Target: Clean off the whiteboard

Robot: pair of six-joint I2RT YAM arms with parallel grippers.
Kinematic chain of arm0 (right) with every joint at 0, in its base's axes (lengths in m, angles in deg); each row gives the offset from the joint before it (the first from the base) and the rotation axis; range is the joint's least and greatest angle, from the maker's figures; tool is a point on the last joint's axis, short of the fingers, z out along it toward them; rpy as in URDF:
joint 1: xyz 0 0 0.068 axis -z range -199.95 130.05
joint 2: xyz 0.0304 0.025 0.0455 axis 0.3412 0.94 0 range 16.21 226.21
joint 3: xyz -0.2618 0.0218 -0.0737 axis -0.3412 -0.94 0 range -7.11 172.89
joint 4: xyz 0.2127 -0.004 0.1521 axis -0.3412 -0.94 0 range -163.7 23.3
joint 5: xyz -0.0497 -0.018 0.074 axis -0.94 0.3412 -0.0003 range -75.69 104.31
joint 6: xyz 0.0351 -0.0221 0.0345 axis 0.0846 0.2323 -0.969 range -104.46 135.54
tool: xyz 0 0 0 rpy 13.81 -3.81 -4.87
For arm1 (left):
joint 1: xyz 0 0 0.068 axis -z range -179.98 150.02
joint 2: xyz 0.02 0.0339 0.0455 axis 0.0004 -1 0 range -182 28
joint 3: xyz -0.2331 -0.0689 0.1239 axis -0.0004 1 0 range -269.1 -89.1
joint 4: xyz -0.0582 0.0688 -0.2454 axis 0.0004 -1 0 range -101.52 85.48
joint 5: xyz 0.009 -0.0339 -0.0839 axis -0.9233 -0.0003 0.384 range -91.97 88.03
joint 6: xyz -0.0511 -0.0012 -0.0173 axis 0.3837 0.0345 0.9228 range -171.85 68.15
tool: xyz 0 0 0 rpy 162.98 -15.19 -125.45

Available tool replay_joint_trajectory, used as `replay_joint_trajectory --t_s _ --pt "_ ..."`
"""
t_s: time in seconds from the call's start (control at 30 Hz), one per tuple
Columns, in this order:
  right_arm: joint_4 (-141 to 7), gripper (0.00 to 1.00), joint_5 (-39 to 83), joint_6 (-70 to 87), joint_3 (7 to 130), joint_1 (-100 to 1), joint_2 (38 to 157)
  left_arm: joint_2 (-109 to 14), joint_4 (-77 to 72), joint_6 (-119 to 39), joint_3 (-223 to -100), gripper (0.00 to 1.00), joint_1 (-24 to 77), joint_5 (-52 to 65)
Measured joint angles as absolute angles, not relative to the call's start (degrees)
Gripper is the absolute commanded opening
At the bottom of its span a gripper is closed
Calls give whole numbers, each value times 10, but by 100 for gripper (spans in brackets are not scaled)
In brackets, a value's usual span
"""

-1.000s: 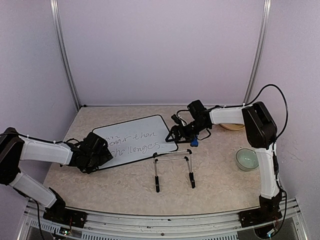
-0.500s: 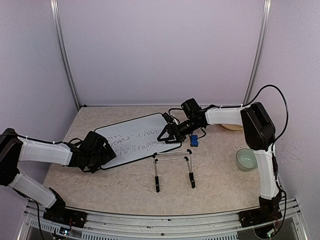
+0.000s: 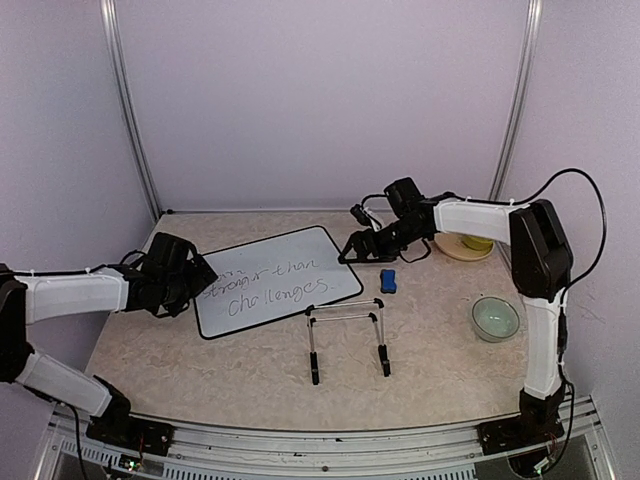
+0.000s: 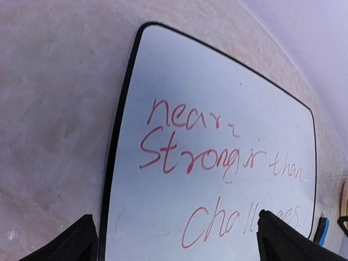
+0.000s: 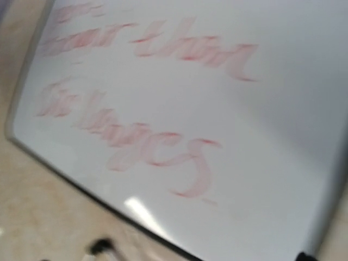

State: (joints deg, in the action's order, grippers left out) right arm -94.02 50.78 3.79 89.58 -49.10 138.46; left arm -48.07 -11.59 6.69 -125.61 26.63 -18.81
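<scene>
The whiteboard (image 3: 275, 282) lies flat on the table with red handwriting across it. It fills the left wrist view (image 4: 217, 136) and the blurred right wrist view (image 5: 179, 109). My left gripper (image 3: 197, 275) hovers at the board's left edge, and its jaws stand wide open and empty over the board (image 4: 185, 246). My right gripper (image 3: 352, 250) is just off the board's right edge. It looks open and holds nothing. A small blue eraser block (image 3: 388, 281) lies on the table right of the board, apart from both grippers.
A thin silver wire stand (image 3: 347, 340) stands in front of the board. A pale green bowl (image 3: 495, 318) sits at the right. A tan plate (image 3: 462, 246) with something yellow on it is at the back right. Walls enclose the table.
My left gripper has lifted off the board's near left corner. My right gripper has lifted off the board's right edge. The board has shifted slightly.
</scene>
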Motion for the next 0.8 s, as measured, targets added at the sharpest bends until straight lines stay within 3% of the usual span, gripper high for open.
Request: replay_joint_trajectory --t_s 0.27,0.6,0.8 --pt "-950 93 382 46 825 -476 1325 -550 -136 11 -1410 99 189 -192" --pt "-982 90 226 48 760 -480 1272 -654 -141 -25 -1448 99 127 -193" --pt "-952 91 243 62 660 -495 1213 -625 -126 -29 -1424 99 143 -187"
